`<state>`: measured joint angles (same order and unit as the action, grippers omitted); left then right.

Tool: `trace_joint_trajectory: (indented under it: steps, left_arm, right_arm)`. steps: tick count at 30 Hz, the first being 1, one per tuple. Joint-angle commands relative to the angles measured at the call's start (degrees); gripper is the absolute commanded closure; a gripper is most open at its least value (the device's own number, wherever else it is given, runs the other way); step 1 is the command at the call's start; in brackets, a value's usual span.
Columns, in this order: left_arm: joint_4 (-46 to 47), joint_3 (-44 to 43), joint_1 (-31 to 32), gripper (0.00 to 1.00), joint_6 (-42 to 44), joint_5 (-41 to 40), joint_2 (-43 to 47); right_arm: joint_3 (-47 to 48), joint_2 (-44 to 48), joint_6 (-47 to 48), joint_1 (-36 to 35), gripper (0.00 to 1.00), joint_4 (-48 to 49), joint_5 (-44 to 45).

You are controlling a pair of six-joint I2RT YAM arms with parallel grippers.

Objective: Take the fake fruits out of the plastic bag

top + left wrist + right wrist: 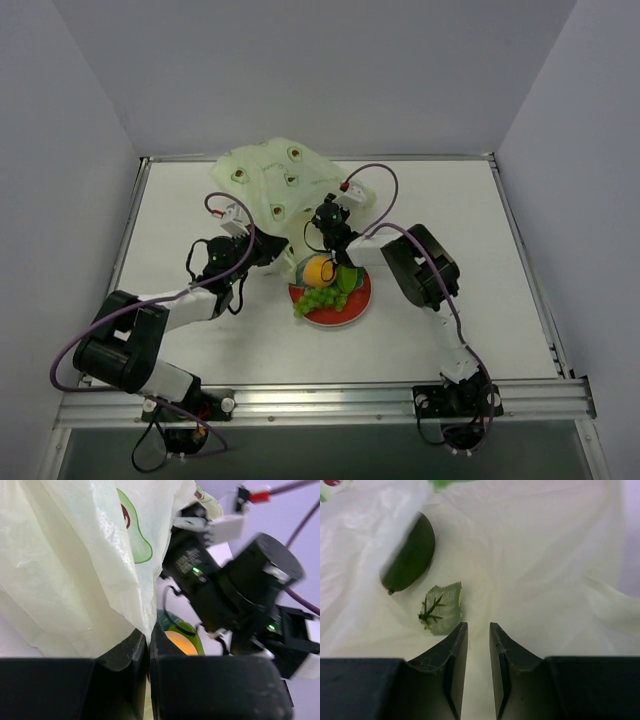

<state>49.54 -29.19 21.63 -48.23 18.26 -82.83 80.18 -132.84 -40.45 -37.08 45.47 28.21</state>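
Pale green bag (pixel 270 175) is hanging pinched in the closed jaws of the left gripper (pixel 148 637), orange (pixel 318 268) and grapes (pixel 318 298) are already lying on the plate (pixel 366 292), and the right gripper (pixel 478 630), jaws narrowly apart and empty, is hovering inside the bag by the dark fruit (pixel 410 552) and smaller green piece left to take out.

Lit evenly and softly from above in the overhead view, sharp throughout, with a bright white counter (pixel 180 200) and only faint, short shadows. Backlit in the left wrist view, glowing pale through the plastic bag (pixel 65 570), smeared by blur on the right arm (pixel 240 590), dark and soft on the left fingers (pixel 125 665). Washed out in the right wrist view, hazy along a bag fold at upper left, crisper on the dark green fruit (pixel 412 555), black on the right fingers (pixel 454 660) with thin glints
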Motion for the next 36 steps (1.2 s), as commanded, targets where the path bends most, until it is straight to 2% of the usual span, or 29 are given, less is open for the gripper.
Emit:
trace_joint_trajectory:
  steps: [1,4,6,9,10,11,12,13,14,15,17,18,21,22,24,25,28,32,36]
  left_arm:
    - [2.76,-0.78,-0.36,0.98,0.59,1.33,2.58]
    - [1.88,-1.57,-0.01,0.97,1.73,2.21,4.51]
    - [-1.18,-2.36,0.34,0.88,3.66,1.87,6.7]
    - [-5.48,-4.99,0.35,0.47,3.67,1.08,10.04]
    - [-7.59,-6.13,0.35,0.28,3.67,0.55,11.1]
    - [-10.23,-8.93,0.35,0.16,3.93,-0.93,13.37]
    - [-15.12,-10.43,0.35,0.07,4.1,-1.82,14.52]
    - [-17.7,-11.84,0.35,0.03,4.45,-3.39,15.93]
    - [-20.85,-15.16,0.26,0.06,5.41,-4.97,18.55]
    - [-27.5,-17.02,0.26,0.06,6.29,-8.64,19.8]
    - [-33.51,-21.76,0.26,0.06,8.75,-13.66,23.04]
    - [-38.85,-23.53,0.26,0.06,9.81,-19.78,23.67]
    - [-46.09,-31.76,-0.96,0.06,13.15,-27.64,22.54]
    - [-47.24,-34.07,-1.67,0.05,13.68,-27.84,21.23]
    - [-52.49,-42.04,-5.95,0.05,12.73,-25.31,15.52]
    - [-53.31,-44.35,-7.72,0.05,11.94,-19.55,13.41]
    - [-54.9,-49.98,-14.3,0.05,8.07,-11.35,6.38]
    - [-55.78,-56.14,-20.47,0.05,6.39,-5.55,-4.23]
    - [-54.29,-63.78,-24.17,0.05,9.9,-1.22,-14.8]
  right_arm:
    - [-11.92,12.4,3.62,0.34,0.8,10.58,-2.79]
    - [-19.51,19.27,5.29,0.52,0.8,11.05,-4.56]
    - [-20.76,22.17,6.95,0.87,0.79,9.73,-5.35]
    - [-21.38,23.93,7.57,2.1,0.78,6.74,-8.15]
    - [-21.47,24.37,7.75,2.71,0.76,6.12,-8.86]
    - [-21.21,24.47,8.01,2.8,0.76,5.86,-9.39]
    - [-20.86,24.55,8.45,2.89,0.76,5.42,-10.01]
    - [-20.51,24.73,8.98,3.06,0.75,4.28,-10.62]
    - [-19.72,25.08,9.24,3.41,0.75,3.75,-11.5]
    - [-19.45,25.34,9.42,3.51,0.75,2.96,-13.51]
    - [-19.1,26.22,9.86,3.59,0.74,2.6,-14.75]
    - [-19.1,26.57,9.86,3.68,0.73,2.17,-16.15]
    - [-19.88,27.98,9.86,3.51,0.73,1.99,-17.92]
    - [-20.24,28.94,9.6,3.51,0.73,2.07,-19.05]
    - [-21.11,29.74,9.42,3.16,0.72,2.34,-20.29]
    - [-21.29,30.44,9.42,3.07,0.72,2.25,-21.17]
    - [-21.82,31.93,10.21,2.8,0.71,1.2,-22.4]
    - [-23.31,34.13,10.91,2.63,0.71,0.49,-24.25]
    - [-24.54,36.42,12.05,2.1,0.69,-1.17,-25.22]
